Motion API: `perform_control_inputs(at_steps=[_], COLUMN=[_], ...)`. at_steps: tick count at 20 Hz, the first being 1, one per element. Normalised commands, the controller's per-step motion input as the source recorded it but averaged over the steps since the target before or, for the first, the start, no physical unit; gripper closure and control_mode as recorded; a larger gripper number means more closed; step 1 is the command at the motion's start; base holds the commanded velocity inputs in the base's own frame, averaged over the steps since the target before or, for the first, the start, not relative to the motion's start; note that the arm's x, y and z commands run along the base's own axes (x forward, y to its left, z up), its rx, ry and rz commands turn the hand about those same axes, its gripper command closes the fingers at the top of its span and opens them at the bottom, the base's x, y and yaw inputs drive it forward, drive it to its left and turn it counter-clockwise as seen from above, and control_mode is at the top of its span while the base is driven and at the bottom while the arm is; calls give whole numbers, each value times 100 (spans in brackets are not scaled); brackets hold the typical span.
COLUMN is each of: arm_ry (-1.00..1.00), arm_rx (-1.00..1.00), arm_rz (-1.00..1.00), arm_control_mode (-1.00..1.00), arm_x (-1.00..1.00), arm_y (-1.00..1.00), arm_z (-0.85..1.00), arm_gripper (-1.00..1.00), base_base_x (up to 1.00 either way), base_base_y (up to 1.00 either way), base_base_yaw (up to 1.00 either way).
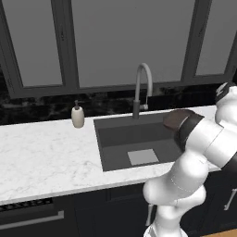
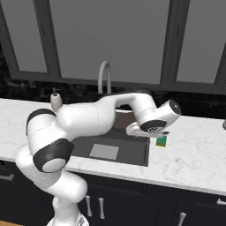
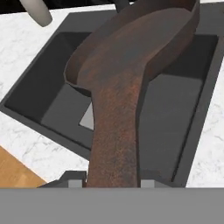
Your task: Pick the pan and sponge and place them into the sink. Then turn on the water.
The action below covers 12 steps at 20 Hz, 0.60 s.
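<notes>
My gripper (image 3: 112,181) is shut on the pan's brown handle, which runs up between the finger tips to the round dark-brown pan (image 3: 140,48). The pan hangs tilted above the sink (image 3: 175,118), a dark-grey basin with a lighter square (image 3: 86,118) on its floor. From the left base the pan (image 1: 177,118) shows over the basin's right end, partly behind my arm, with the sink (image 1: 118,139) below. The green sponge (image 2: 161,141) lies on the counter just right of the sink (image 2: 132,152), under my hand. The grey gooseneck faucet (image 1: 142,85) stands behind the basin; no water runs.
A beige soap dispenser (image 1: 77,115) stands on the white marble counter (image 1: 41,152) left of the sink. Dark windows and a black backsplash run behind. My arm reaches across the basin in the right base view.
</notes>
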Motion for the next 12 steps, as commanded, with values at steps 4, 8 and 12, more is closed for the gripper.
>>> perform_control_inputs(at_steps=[4, 8, 12], arm_ry=[10, 8, 3], arm_rx=[11, 10, 4], arm_rz=[14, 13, 15], arm_control_mode=[-100, -100, -100], arm_x=[-18, -5, 2], arm_y=[74, 68, 46], arm_z=[-4, -1, -3], arm_gripper=[100, 100, 100], base_base_x=[0, 0, 0], base_base_y=[0, 0, 0], base_base_yaw=[0, 0, 0])
